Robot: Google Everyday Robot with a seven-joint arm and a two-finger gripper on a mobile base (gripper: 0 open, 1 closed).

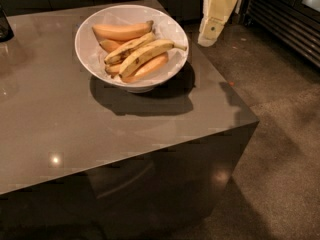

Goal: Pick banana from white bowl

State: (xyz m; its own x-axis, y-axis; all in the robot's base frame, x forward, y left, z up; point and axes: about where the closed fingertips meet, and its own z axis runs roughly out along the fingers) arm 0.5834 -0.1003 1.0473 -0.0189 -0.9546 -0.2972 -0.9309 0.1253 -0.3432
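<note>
Fruit filled a white bowl (84, 54) that stood on the far right part of a glossy brown table (60, 119), casting a dark shadow toward the near side. The banana (146, 55), long, pale yellow and marked with a few dark spots, lay across the top of the pile. It ran from near left to far right, and its thin dark stem reached the bowl's right rim. A shorter, more speckled banana (128, 47) lay just beside it on the far side, touching it. A smooth orange fruit (120, 31) rested at the far side of the bowl, and another (152, 66) sat partly under the long banana on the near side.

The gripper (208, 39), cream-coloured, hung beyond the table's far right corner, above the floor (280, 134) and to the right of the bowl. It pointed downward and was clear of the bowl and the fruit. Whether it was open or closed could not be told. A dark object (4, 26) stood at the table's far left edge.
</note>
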